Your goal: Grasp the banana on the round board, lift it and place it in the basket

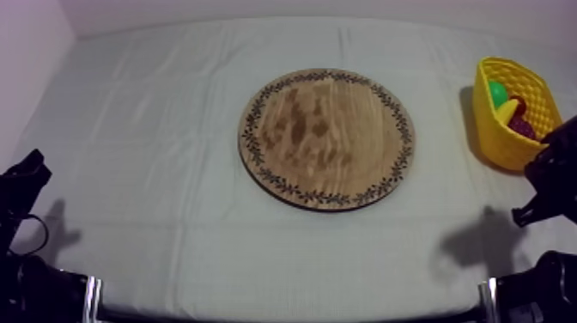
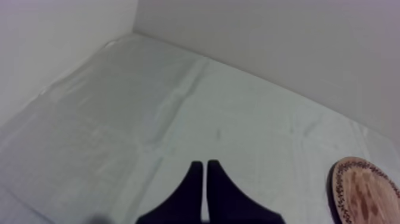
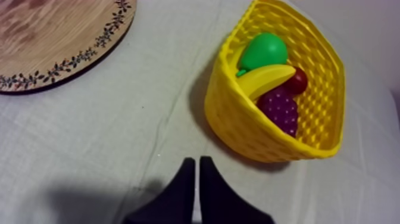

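The round wooden board (image 1: 326,137) lies bare in the middle of the table. At the right edge stands the yellow basket (image 1: 486,120), and inside it the banana (image 3: 266,80) rests across a green pear (image 3: 265,50), a purple bunch of grapes (image 3: 280,110) and a small red fruit (image 3: 299,78). My right gripper (image 3: 197,162) is shut on nothing, hovering over the cloth just in front of the basket (image 3: 238,116). My left gripper (image 2: 205,167) is also shut and empty, low at the left side, far from the board (image 2: 366,193).
Walls rise behind the table and along its left side. The cloth (image 1: 154,172) lies open between the board and my left arm (image 1: 21,185). My right arm (image 1: 549,176) is close to the basket's near wall.
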`<state>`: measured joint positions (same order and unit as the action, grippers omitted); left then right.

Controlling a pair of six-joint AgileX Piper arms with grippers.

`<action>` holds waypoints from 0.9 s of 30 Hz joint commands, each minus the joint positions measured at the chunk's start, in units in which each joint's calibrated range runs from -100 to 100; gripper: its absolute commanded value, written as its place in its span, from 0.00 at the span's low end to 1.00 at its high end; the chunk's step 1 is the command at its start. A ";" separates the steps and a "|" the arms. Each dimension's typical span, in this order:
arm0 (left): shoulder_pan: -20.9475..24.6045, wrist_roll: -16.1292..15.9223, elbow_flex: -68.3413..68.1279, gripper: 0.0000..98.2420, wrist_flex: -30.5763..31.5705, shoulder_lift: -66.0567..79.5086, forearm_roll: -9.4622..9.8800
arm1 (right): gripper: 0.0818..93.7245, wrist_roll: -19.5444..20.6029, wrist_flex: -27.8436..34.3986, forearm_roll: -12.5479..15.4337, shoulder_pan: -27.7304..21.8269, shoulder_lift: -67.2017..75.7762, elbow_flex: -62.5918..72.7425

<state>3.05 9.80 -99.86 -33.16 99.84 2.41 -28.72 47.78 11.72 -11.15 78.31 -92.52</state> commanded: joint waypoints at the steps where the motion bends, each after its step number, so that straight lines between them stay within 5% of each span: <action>1: 0.02 -0.01 -0.03 0.00 0.01 -0.02 0.01 | 0.01 6.04 0.07 -0.75 0.42 6.05 -0.62; 8: 0.02 0.01 -0.03 0.00 0.01 -0.02 0.01 | 0.00 21.70 -2.02 -5.95 4.63 16.10 -3.53; 11: 0.02 0.02 -0.03 0.00 0.01 -0.02 0.01 | 0.00 24.47 -5.30 -7.09 5.73 16.98 -5.02; 21: 0.02 -0.01 -0.03 0.00 0.01 -0.02 0.01 | 0.00 15.78 -10.35 -9.94 7.36 17.43 -6.98; 27: 0.02 -0.01 -0.03 0.00 0.01 -0.02 0.01 | 0.00 16.06 -10.43 -10.03 7.42 17.44 -7.03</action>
